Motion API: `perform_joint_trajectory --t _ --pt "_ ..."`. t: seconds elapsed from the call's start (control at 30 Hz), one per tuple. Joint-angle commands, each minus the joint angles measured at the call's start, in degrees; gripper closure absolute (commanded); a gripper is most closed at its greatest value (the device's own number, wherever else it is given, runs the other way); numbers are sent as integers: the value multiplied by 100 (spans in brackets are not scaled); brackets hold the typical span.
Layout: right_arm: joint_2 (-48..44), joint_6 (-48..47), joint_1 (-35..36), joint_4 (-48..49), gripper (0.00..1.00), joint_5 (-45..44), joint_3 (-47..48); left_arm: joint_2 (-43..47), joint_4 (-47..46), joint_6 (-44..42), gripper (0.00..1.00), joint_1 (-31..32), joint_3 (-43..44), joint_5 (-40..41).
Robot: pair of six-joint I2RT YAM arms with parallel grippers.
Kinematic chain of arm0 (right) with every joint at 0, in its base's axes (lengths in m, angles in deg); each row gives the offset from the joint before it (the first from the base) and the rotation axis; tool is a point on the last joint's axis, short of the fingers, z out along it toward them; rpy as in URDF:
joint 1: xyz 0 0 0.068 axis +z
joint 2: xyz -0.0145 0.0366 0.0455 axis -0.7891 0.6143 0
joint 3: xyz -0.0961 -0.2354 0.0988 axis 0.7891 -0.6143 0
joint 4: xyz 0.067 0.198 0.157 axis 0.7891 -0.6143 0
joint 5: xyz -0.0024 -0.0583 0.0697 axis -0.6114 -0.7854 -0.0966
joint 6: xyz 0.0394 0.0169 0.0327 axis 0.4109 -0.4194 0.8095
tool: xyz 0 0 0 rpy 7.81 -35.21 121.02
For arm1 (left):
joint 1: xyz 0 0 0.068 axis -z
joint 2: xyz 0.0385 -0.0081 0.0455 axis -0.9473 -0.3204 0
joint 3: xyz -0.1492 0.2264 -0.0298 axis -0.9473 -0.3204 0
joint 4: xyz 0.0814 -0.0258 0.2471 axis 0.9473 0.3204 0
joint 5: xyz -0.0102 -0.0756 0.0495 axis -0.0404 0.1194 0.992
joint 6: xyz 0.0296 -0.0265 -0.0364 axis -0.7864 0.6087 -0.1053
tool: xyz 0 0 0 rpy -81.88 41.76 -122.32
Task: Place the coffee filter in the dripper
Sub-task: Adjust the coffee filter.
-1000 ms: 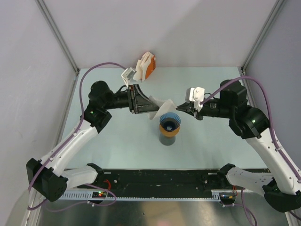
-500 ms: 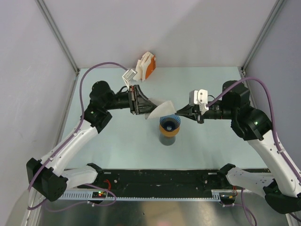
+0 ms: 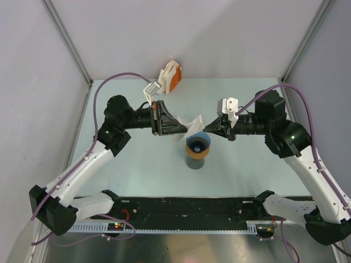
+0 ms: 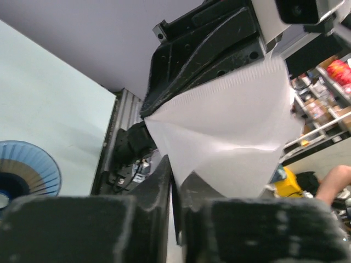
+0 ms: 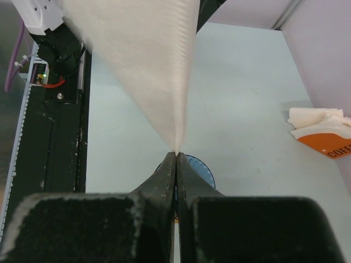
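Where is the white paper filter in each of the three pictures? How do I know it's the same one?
Top external: the coffee filter is mid-picture, just up-left of the blue dripper.
Left wrist: it fills the middle and right; the dripper peeks in at the left edge.
Right wrist: it spreads from the top down to a tip at the centre; the dripper shows just below that tip.
Shared landmark: the blue dripper.

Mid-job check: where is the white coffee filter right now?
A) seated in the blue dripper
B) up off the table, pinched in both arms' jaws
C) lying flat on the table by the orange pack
B: each wrist view shows the coffee filter gripped in shut jaws, those of the left arm and of the right arm, while the dripper has no paper in its mouth.
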Motion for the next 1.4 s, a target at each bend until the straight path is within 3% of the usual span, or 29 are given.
perform_joint_trajectory --t 0.0,0.07,0.13,0.33,0.47,0.67,1.07,1.1,1.27,1.37 --pt "-24 -37 11 67 100 -87 128 114 -168 291 72 12 323 -55" --pt "-57 -50 -8 38 100 13 139 94 -168 351 57 -57 269 -46" --pt "-90 -67 -46 -31 100 148 153 120 -173 318 51 -169 209 14" --pt "-147 -34 -100 -141 100 363 176 138 -72 -33 55 -264 202 -54" --pt "-137 -40 -116 -252 100 415 229 153 38 -169 62 -265 191 -109" --pt "-83 -166 -186 -279 100 367 243 248 67 -134 96 -244 187 -172" --pt "93 -84 -141 301 100 -114 44 278 -59 401 100 -19 348 -16" --pt "71 -97 -113 389 100 -166 0 263 -68 434 98 -19 361 3" --pt "-173 -98 -127 698 100 -299 -230 279 -77 608 69 -128 160 140" --pt "-375 -108 -185 919 100 -271 -408 294 -77 799 63 -311 -78 236"
